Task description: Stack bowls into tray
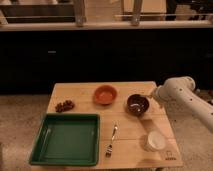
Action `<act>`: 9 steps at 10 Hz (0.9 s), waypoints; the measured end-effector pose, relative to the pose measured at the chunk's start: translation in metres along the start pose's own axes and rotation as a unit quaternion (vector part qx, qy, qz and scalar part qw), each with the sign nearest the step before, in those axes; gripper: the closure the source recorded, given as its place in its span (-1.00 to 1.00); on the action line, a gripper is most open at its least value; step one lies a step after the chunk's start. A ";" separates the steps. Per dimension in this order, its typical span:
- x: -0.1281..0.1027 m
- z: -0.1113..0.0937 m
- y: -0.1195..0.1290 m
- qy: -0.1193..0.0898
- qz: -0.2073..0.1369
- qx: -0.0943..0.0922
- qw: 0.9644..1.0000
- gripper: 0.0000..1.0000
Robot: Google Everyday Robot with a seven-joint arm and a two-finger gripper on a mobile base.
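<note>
The orange bowl (105,94) sits on the wooden table toward the back, near the middle. The dark maroon bowl (137,104) sits to its right. The green tray (67,138) lies at the table's front left and holds nothing. My gripper (153,95) comes in from the right on a white arm and is at the right rim of the maroon bowl. Whether it touches the bowl does not show.
A fork (112,139) lies on the wooden table (80,95) just right of the tray. A whitish cup (155,141) stands at the front right. A bunch of dark grapes (64,105) lies at the left, behind the tray. A dark counter front runs behind the table.
</note>
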 end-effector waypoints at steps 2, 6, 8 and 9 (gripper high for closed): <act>-0.005 0.007 0.002 -0.010 -0.002 -0.003 1.000 -0.60; -0.017 0.024 -0.003 -0.033 -0.016 -0.012 0.999 -0.60; -0.024 0.032 -0.006 -0.044 -0.024 -0.016 0.999 -0.60; -0.028 0.035 -0.005 -0.048 -0.027 -0.019 0.998 -0.60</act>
